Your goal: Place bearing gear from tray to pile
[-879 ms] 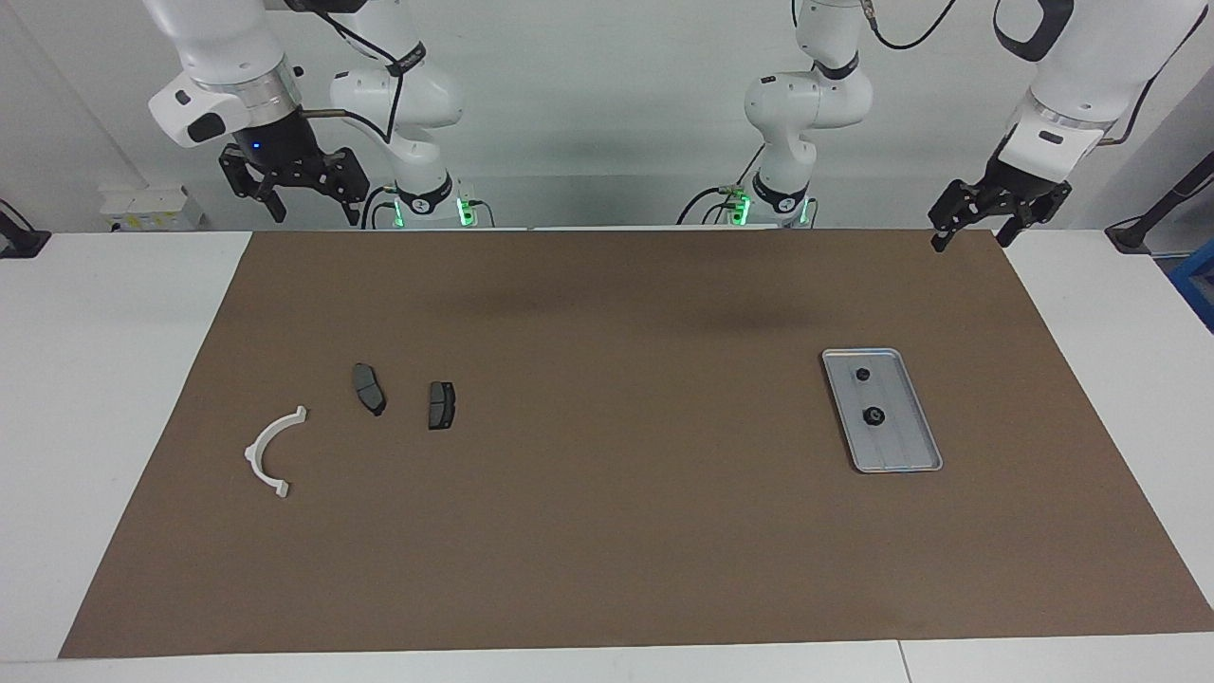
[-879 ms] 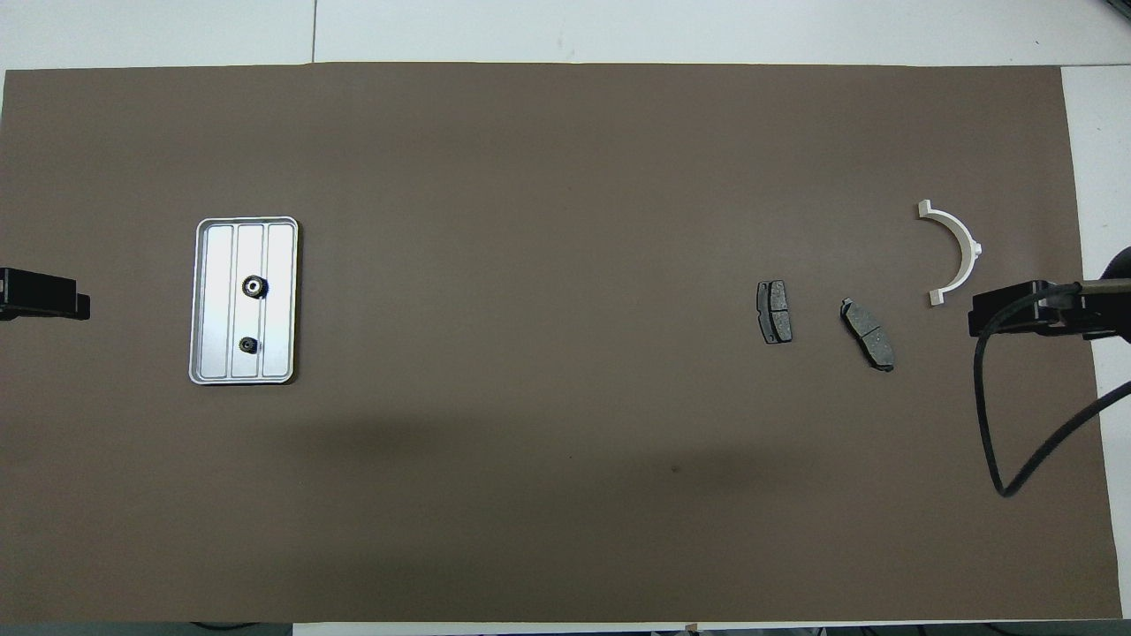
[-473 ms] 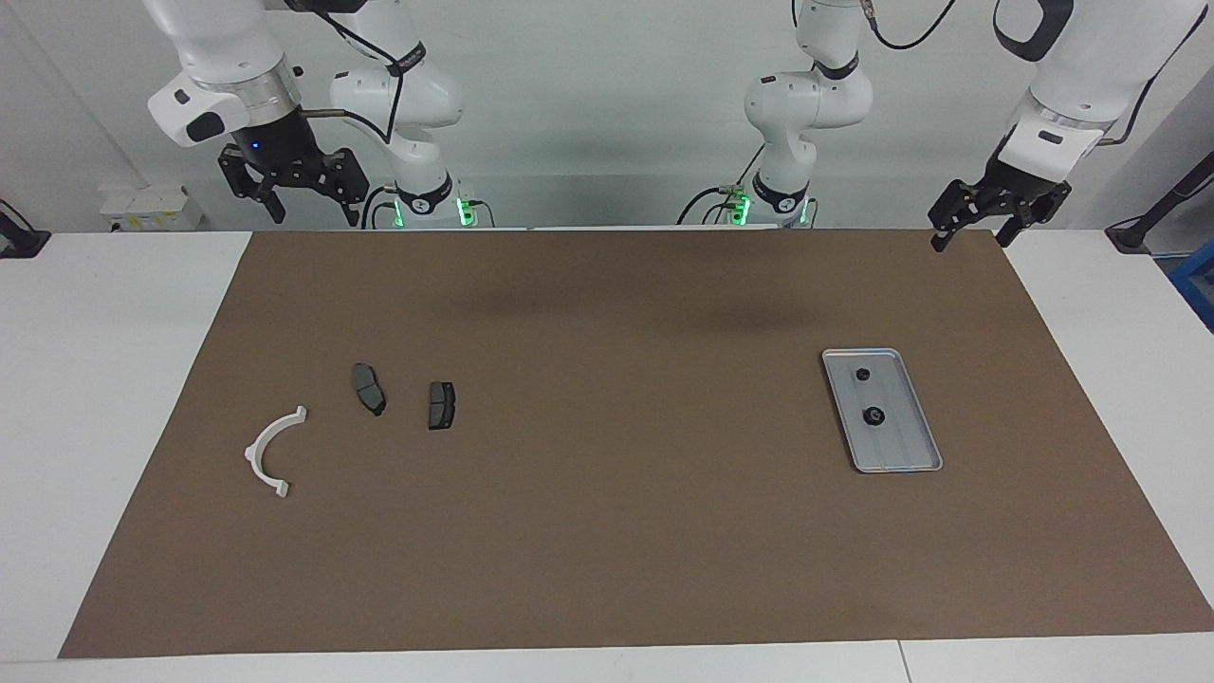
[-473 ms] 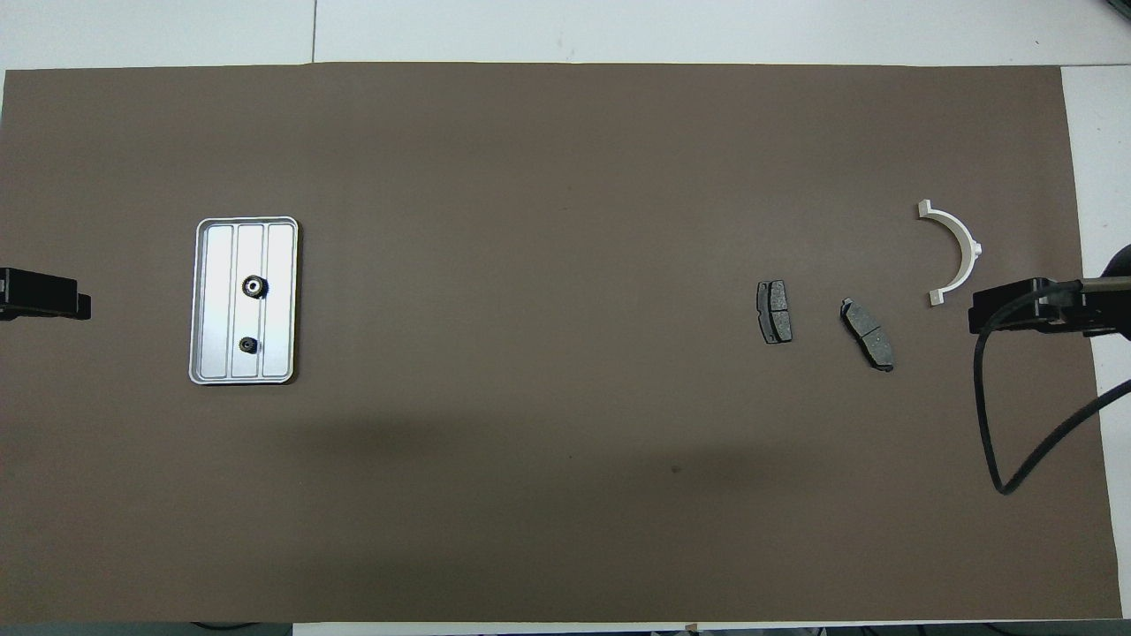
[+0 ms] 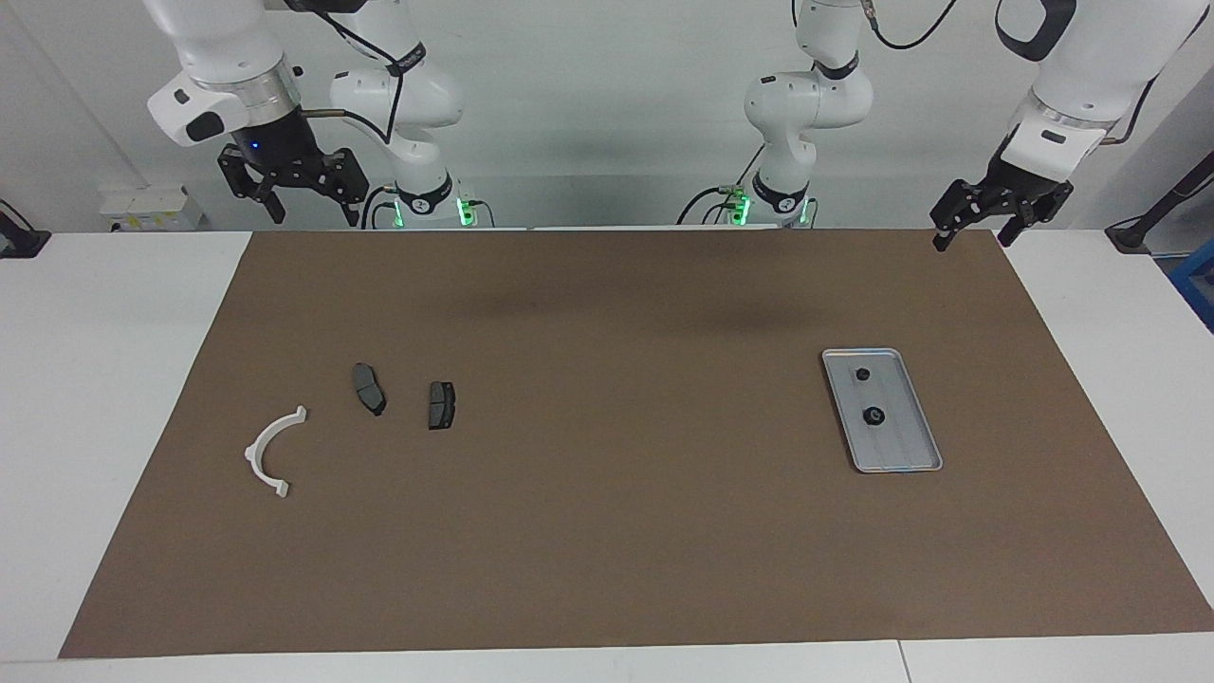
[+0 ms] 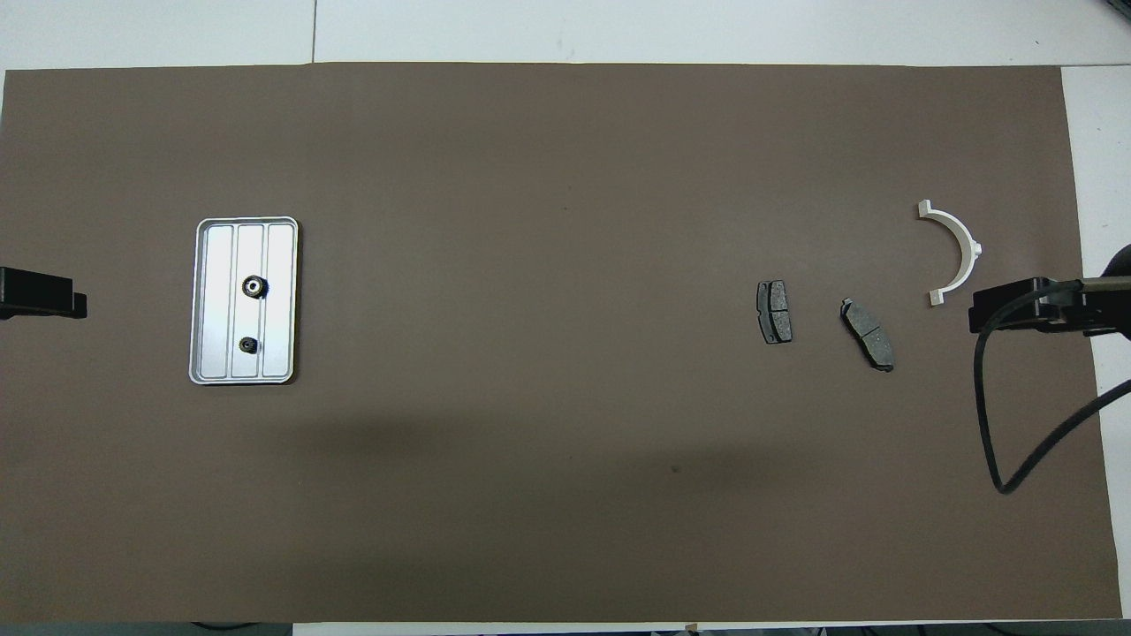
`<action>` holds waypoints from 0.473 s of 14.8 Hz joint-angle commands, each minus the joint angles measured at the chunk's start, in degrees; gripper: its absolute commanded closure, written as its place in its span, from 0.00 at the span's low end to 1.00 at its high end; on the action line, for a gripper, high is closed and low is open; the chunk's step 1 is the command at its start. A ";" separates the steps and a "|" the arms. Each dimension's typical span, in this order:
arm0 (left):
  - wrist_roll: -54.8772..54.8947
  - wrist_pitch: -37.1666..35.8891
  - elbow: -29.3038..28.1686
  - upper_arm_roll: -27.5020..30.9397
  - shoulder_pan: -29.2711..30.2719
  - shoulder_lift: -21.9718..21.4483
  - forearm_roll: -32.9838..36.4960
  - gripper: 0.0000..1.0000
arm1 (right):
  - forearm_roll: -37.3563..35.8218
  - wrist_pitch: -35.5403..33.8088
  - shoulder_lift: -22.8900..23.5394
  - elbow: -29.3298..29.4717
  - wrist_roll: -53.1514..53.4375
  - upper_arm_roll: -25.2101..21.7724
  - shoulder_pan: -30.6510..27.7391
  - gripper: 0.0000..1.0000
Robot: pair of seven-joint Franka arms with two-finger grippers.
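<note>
— Listing what we hold on the white worktop [image 5: 123, 379]: one brown paper mat [image 5: 616, 531], and on it, toward the left arm's end, one flat silver-grey rectangular metal tray [image 5: 912, 446] with rounded corners, raised rim and lengthwise grooves. Do we agree on its contents?

— We do. We count two small black round parts in the tray: a toothed bearing gear [image 5: 873, 415] near the middle, and a smaller black round piece [image 5: 862, 374] nearer to the robots. They lie apart from each other.

— Toward the right arm's end we enter the pile: one white semicircular plastic arc [image 5: 268, 453] and two dark grey brake-pad-shaped pieces [image 5: 369, 389] [image 5: 441, 405], loosely spaced, none touching. The pile sits well apart from the tray.

— For the arms, we record the left end effector [image 5: 969, 233] raised over the middle of the mat's edge at its own end, fingers spread apart, holding nothing.

— And the right end effector [image 5: 310, 210] raised over the mat at its own end, about midway between front and back, fingers likewise apart, empty.
</note>
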 commanded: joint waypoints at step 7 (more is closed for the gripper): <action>-2.27 21.94 -21.72 0.16 0.21 -3.45 -0.62 0.00 | 1.38 0.94 -0.75 -0.52 -0.80 0.06 -0.78 0.00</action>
